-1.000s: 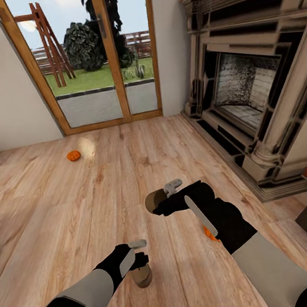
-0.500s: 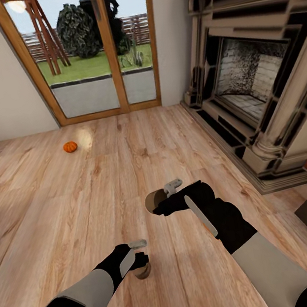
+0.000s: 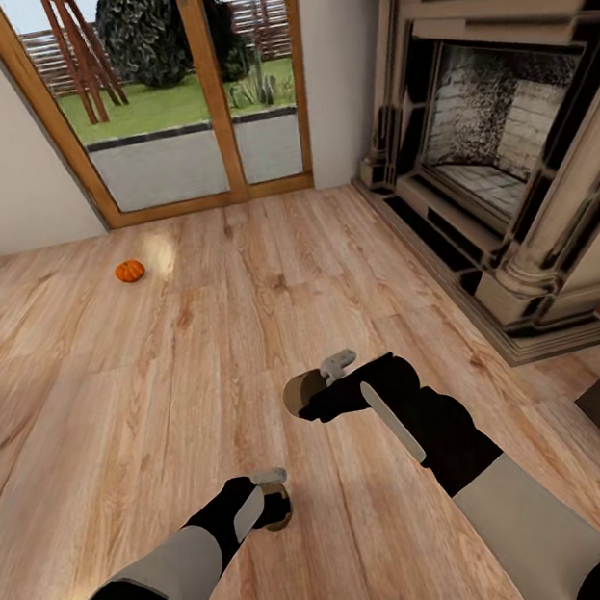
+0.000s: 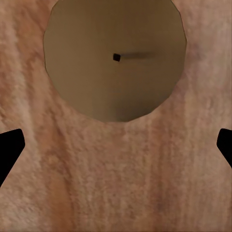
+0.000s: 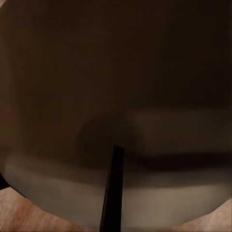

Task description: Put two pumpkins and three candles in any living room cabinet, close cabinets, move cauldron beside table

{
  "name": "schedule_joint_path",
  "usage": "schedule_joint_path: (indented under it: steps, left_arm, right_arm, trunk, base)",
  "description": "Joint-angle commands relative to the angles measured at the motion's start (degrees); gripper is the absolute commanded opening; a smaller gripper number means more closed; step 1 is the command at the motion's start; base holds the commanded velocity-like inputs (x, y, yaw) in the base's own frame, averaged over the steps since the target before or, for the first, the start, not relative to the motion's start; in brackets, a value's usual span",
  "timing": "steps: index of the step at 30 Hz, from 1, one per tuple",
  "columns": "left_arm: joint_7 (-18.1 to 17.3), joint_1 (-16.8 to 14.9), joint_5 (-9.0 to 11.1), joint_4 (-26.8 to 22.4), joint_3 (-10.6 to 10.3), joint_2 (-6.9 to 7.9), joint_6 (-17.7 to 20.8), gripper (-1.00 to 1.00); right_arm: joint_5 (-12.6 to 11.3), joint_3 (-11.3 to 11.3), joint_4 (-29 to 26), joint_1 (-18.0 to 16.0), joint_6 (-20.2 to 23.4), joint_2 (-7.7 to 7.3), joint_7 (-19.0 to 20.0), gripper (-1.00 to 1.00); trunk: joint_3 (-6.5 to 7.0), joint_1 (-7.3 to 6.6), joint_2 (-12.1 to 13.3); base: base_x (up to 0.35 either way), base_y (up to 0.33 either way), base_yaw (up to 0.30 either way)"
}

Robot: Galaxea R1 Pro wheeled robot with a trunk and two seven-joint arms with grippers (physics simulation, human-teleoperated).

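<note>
- My view has advanced over the last second: the glass door and fireplace (image 3: pixel 507 138) sit higher and closer, so my torso is bending forward and down.
- My right claw (image 3: pixel 328 380) remains clamped on a candle (image 3: pixel 303 392), held above the floor (image 3: pixel 110 390).
- My left claw (image 3: pixel 271 500) hangs with its fingers apart over a second candle (image 4: pixel 115 58) standing on the floor, not gripped.
- A pumpkin (image 3: pixel 130 271) lies ahead near the door; no cabinet is in sight, so stowing is pending.

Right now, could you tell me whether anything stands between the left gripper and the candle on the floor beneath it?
Nothing visible does. The left gripper hangs open above the candle, with bare wooden floor between its fingertips.
</note>
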Motion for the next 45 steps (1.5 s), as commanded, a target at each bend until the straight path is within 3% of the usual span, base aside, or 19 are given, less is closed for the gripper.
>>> schedule_joint_path:
  steps: [1, 13, 20, 45]
  left_arm:
    - [0.41, -0.01, 0.63, -0.12, -0.39, 0.03, 0.25, 1.0]
    - [0.41, -0.01, 0.61, -0.12, -0.38, 0.01, 0.25, 1.0]
    - [0.41, -0.01, 0.61, -0.12, -0.39, 0.02, 0.25, 1.0]
    - [0.41, -0.01, 0.61, -0.12, -0.39, 0.0, 0.25, 1.0]
  right_arm:
    - [-0.36, 0.01, -0.03, -0.03, 0.24, 0.0, -0.15, -1.0]
    - [-0.36, 0.09, -0.04, -0.03, 0.24, 0.0, -0.15, -1.0]
    - [-0.36, 0.1, -0.03, -0.03, 0.24, 0.0, -0.15, -1.0]
    - [-0.37, 0.19, -0.12, 0.05, 0.24, 0.0, -0.15, -1.0]
  trunk:
    - [-0.04, -0.01, -0.02]
    - [-0.04, -0.01, -0.02]
    - [-1.59, 0.17, -0.11]
    - [-1.59, 0.17, -0.11]
  base:
    - [0.0, 0.0, 0.0]
    - [0.0, 0.0, 0.0]
    - [0.0, 0.0, 0.0]
    - [0.065, 0.0, 0.0]
